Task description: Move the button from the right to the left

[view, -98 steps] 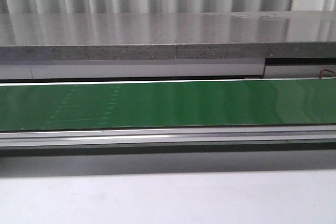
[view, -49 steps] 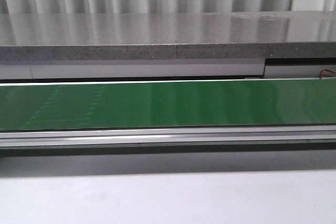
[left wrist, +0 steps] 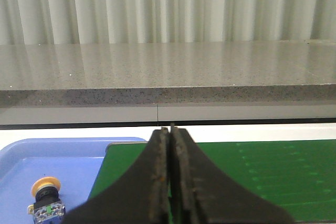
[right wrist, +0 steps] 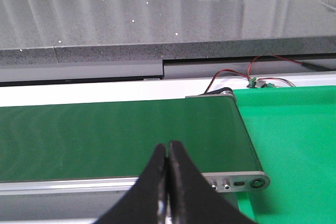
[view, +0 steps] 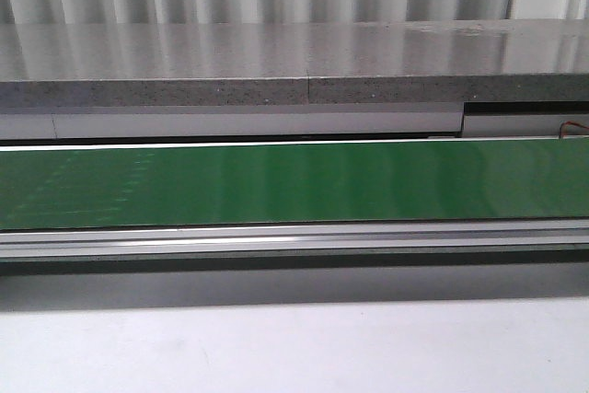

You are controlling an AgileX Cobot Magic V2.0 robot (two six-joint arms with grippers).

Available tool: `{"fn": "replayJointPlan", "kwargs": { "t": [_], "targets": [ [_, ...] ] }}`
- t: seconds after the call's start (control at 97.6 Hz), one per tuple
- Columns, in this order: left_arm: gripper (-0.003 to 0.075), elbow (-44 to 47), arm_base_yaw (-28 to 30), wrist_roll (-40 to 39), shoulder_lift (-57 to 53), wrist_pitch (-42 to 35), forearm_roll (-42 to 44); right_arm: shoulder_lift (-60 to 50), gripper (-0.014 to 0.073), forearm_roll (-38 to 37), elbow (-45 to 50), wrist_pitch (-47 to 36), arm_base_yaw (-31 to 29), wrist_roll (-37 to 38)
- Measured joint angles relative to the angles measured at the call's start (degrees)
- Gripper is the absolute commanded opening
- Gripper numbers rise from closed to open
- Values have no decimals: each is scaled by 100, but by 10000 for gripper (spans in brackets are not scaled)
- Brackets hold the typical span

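Holding both the left gripper [left wrist: 170, 129] and right gripper [right wrist: 167, 145] pressed together, empty, over the green belt [view: 294, 186], with the button [left wrist: 46, 203], seemingly upright, sitting in the blue tray [left wrist: 68, 156].

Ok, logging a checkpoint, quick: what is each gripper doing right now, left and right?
Left gripper: closed, black fingers pressed together, holding nothing.
Right gripper: closed, black fingers together, holding nothing.
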Motion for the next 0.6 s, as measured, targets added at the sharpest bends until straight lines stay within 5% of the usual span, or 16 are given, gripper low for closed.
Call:
{"fn": "replayJointPlan", "kwargs": {
  "t": [0.605],
  "targets": [
    [-20, 0, 0, 0, 0, -9, 0, -324, -67, 332, 1040, -1240, 0, 25]
  ]
}}
